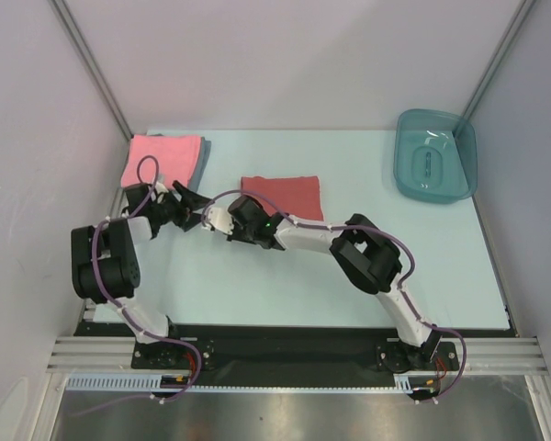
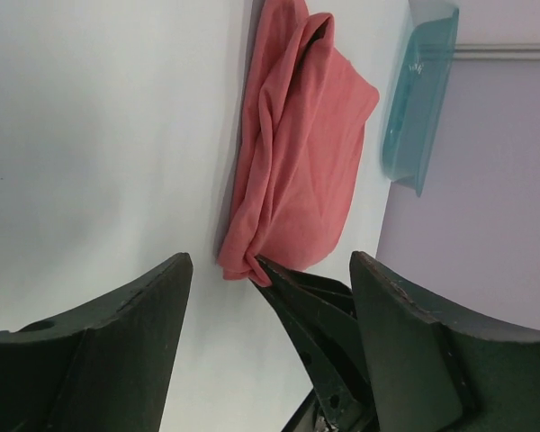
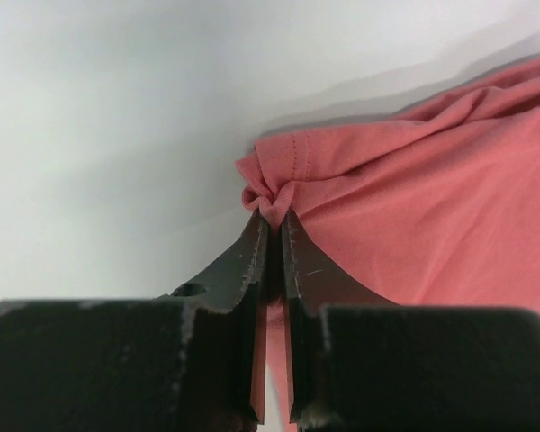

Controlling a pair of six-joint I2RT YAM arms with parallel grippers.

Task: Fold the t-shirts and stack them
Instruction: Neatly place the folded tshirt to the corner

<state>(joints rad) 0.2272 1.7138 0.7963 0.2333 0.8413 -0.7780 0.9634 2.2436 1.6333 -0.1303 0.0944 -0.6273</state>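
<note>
Two end effectors meet at one corner of the red shirt [image 1: 289, 195]. The right end effector [image 3: 272, 229] is clamped together on that corner, with a small pucker of cloth at its tips. The rest of the shirt spreads away to its right on the tabletop [image 1: 257, 285]. The left end effector [image 2: 270, 261] has its fingers wide apart with nothing held. The pinched corner sits straight ahead of it, just past its tips, and the shirt's long axis runs on away from it, roughly toward the tub [image 1: 434, 154].

The right arm is the nearer, since it already has hold. The pink shirt [image 1: 161, 158] is folded, with the edge of a grey-blue shirt [image 1: 205, 154] showing under it. It lies close by the left end effector, on the side away from the red shirt.

We judge that the coming move turns on this: those two lie to the left of the right end effector, beyond the left one. The red shirt would therefore travel along its own long axis past the open fingers. A one-corner hold may let the fold fall open.
</note>
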